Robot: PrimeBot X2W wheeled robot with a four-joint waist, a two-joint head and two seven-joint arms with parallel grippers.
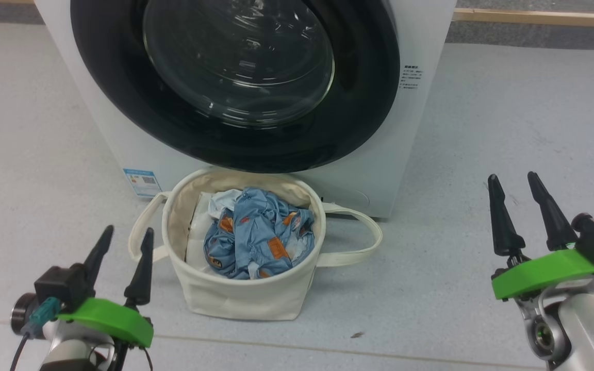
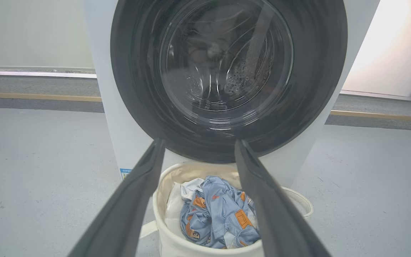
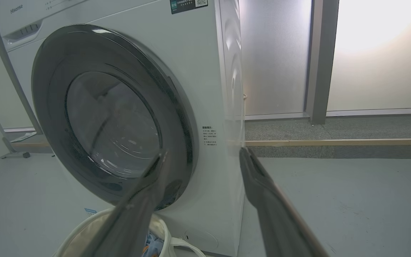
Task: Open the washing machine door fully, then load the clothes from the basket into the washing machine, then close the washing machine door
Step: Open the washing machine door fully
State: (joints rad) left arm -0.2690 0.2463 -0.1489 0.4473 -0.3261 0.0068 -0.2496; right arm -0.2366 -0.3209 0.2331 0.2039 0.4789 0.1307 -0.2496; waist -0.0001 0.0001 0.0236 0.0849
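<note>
the washing machine door (image 1: 235,82) is closed on the washing machine (image 1: 410,129). the basket (image 1: 235,293) stands on the floor (image 1: 482,257) just in front, below the door, and holds the crumpled clothes (image 1: 258,232) beside a white cloth (image 1: 199,226). the left gripper (image 1: 128,231) is near the basket and the right gripper (image 1: 512,176) is well apart from it. the 2 have their fingers spread and hold nothing.

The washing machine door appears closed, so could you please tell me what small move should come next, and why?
Probably ease the open right gripper toward the right edge of the round glossy black door. The door sits flush on the white front-loading washer, and the light blue printed garment lies in the cream canvas basket, so opening comes first.
</note>
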